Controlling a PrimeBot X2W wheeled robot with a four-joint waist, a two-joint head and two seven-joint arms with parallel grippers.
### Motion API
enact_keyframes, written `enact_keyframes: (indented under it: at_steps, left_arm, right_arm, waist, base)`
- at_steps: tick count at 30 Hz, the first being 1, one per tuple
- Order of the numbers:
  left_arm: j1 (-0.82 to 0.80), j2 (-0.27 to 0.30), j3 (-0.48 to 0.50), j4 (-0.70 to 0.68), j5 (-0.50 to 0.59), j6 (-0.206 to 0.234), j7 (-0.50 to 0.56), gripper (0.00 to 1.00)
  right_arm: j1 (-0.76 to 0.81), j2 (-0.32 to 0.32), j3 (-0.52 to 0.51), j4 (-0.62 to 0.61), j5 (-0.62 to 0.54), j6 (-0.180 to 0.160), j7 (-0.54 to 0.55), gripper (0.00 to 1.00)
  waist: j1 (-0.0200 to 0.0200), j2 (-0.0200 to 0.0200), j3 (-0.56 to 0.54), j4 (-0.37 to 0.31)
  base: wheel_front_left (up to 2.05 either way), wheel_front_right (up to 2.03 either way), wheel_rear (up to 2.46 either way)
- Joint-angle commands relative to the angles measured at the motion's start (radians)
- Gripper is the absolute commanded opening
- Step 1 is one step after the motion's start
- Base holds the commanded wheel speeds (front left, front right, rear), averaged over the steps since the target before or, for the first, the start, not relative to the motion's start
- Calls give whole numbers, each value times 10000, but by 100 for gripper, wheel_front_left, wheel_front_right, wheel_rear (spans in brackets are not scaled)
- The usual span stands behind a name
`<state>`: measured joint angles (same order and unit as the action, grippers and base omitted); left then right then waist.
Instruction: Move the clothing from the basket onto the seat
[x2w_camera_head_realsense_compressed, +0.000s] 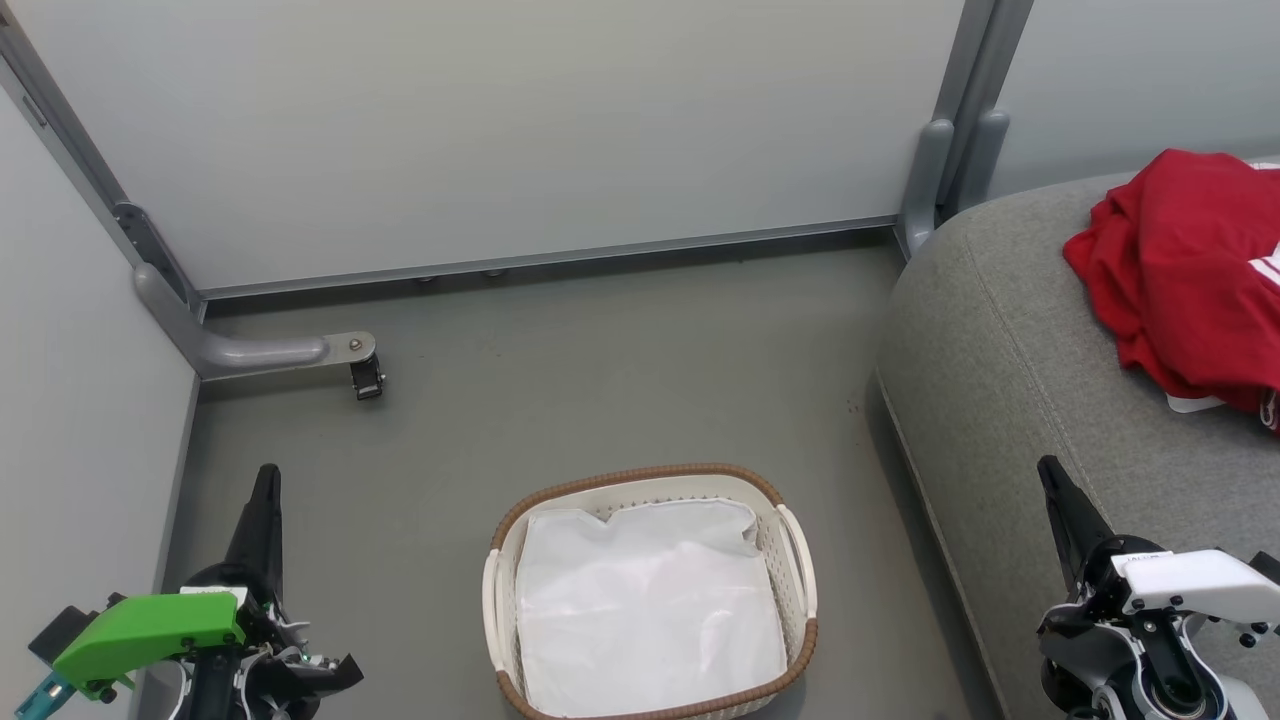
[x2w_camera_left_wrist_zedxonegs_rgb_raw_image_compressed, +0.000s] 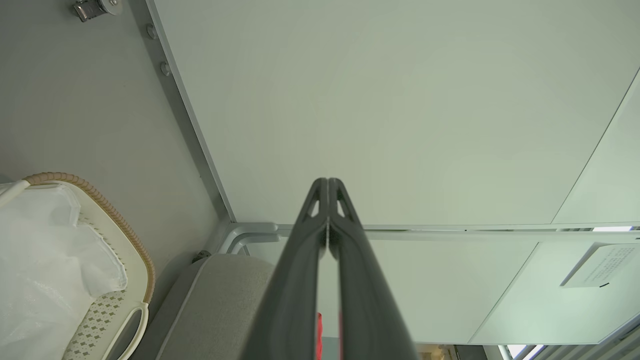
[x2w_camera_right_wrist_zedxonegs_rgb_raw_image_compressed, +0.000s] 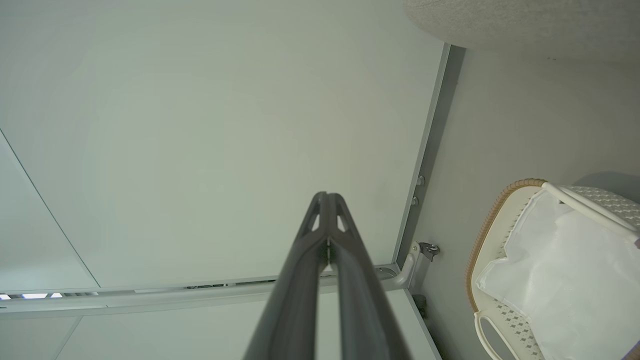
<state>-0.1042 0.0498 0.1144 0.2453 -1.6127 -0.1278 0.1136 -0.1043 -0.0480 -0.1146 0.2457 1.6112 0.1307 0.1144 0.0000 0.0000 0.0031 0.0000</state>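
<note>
The red clothing (x2w_camera_head_realsense_compressed: 1190, 265) with white trim lies bunched on the grey seat (x2w_camera_head_realsense_compressed: 1010, 350) at the right edge of the head view. The cream basket (x2w_camera_head_realsense_compressed: 650, 480) with a brown woven rim stands on the floor at bottom centre, holding just its white cloth liner (x2w_camera_head_realsense_compressed: 645, 610). My left gripper (x2w_camera_head_realsense_compressed: 266, 472) is shut and empty at lower left, well left of the basket. My right gripper (x2w_camera_head_realsense_compressed: 1046, 464) is shut and empty at lower right, over the seat's front edge. In the wrist views both left gripper (x2w_camera_left_wrist_zedxonegs_rgb_raw_image_compressed: 328, 181) and right gripper (x2w_camera_right_wrist_zedxonegs_rgb_raw_image_compressed: 327, 195) have their fingers pressed together.
Pale partition panels (x2w_camera_head_realsense_compressed: 500, 130) wall in the floor at the back and left. A grey metal foot with a caster (x2w_camera_head_realsense_compressed: 366, 378) juts out at back left. A grey post (x2w_camera_head_realsense_compressed: 940, 180) stands between the back panel and the seat. Grey floor (x2w_camera_head_realsense_compressed: 600, 380) lies around the basket.
</note>
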Motion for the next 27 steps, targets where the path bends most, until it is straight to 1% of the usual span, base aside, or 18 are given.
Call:
enact_keyframes:
  at_steps: [1,27]
  left_arm:
    - [-108,21,19,4,-1,-65,45,0]
    - [-108,17,23,3,4,-65,45,0]
  right_arm:
    - [-71,-51,-24,-35,26,0,33,0]
    - [-71,-48,-27,-35,23,0,36,0]
  waist:
    - [0,0,0,0]
    - [0,0,0,0]
  base:
    - [0,0,0]
    - [0,0,0]
